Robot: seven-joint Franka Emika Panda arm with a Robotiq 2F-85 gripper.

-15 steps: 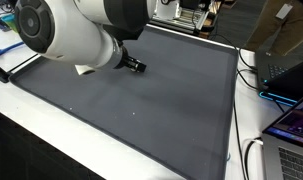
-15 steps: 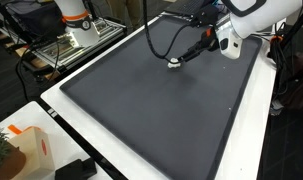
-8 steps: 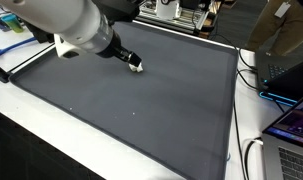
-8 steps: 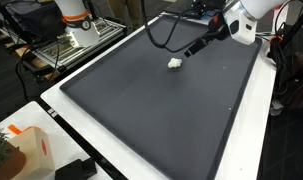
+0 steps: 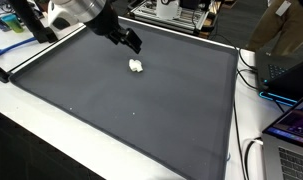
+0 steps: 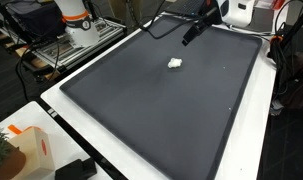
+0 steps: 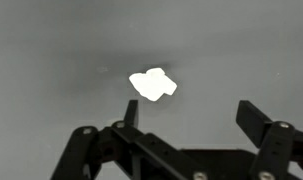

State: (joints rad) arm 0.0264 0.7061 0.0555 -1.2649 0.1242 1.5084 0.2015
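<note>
The lump (image 5: 137, 66) is white, the mat (image 5: 141, 115) plain dark grey, the end effector (image 5: 132, 42) black.

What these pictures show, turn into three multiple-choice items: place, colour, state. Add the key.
1. Where does the small lump lie? A) on the dark mat B) on a shelf C) on a laptop
2. Its colour? A) red B) white C) green
3. The gripper is: A) shut on the lump B) open and empty C) hidden
Key: 1 A, it rests on the mat, apart from the gripper; 2 B, bright white in every view; 3 B, the wrist view shows the fingers apart, nothing between.
</note>
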